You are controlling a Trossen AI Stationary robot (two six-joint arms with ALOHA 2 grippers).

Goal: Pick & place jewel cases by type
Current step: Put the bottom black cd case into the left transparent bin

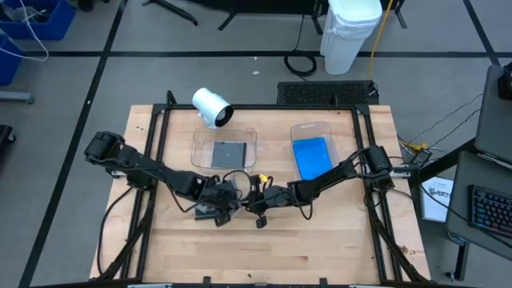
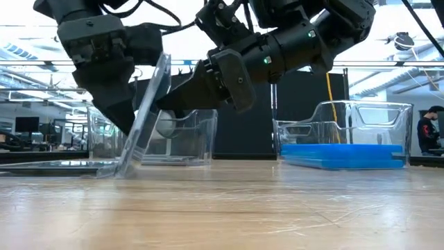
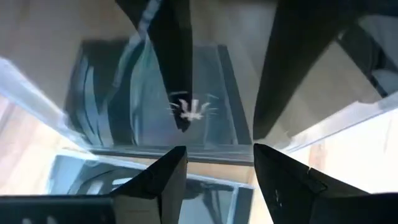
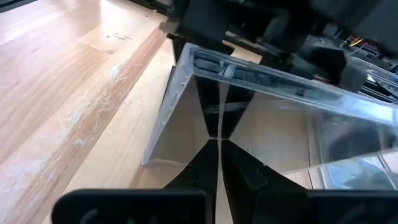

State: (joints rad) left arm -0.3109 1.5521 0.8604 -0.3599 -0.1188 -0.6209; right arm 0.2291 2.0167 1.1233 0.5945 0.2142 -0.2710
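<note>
Both arms meet near the middle of the wooden table (image 1: 320, 232). The left gripper (image 2: 128, 114) comes down onto a clear jewel case (image 2: 146, 114) that stands tilted on one edge, leaning steeply with its lower edge on the wood. The left jaws stand apart, both on the same side of the case's plastic; whether they actually press on it cannot be told. A second clear case (image 2: 48, 167) lies flat on the table just beside the tilted one's foot.

The right gripper (image 4: 219, 144) reaches in from the opposite side, its jaws pressed together with their tips against the face of the tilted case, just below its upper edge.

Beyond the jaws stand two clear trays. The tray on the left arm's side (image 1: 250, 136) holds a dark grey case (image 1: 228, 154) lying flat. The tray on the right arm's side (image 1: 308, 128) holds a stack of blue cases (image 1: 312, 156). A white cylinder (image 1: 212, 106) lies on its side at the far edge of the left-hand tray.
</note>
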